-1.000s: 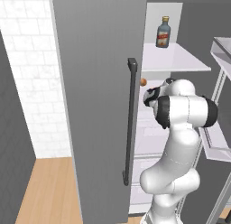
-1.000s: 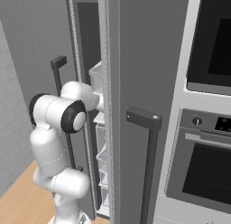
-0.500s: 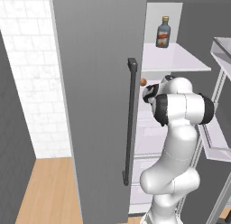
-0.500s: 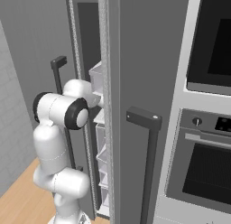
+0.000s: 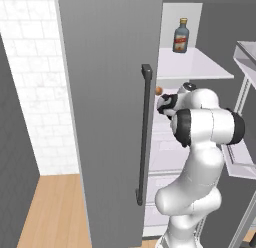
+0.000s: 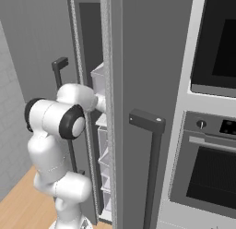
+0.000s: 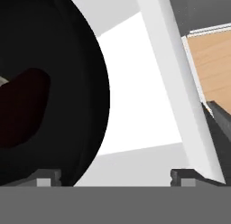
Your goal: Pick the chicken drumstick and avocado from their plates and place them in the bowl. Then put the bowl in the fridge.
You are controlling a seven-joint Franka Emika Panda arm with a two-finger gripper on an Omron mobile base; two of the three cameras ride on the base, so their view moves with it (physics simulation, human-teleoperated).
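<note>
The bowl (image 7: 49,92) sits right at the end effector (image 7: 116,175), just to its left in the hand view, over a white fridge (image 5: 110,92) shelf (image 7: 135,105) w/ the avocado (image 7: 22,105) inside. Fingertips spread wide — nothing pinched between them, so bowl looks set down. Judging from this, next move is straight back out of the fridge, away from the bowl.

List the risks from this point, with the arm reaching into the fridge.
1. The arm reaches past the open fridge door, so a wide swing could strike the door edge.
2. The black bowl sits close to the pincer above the white shelf; a quick pull-back might drag or tip it.
</note>
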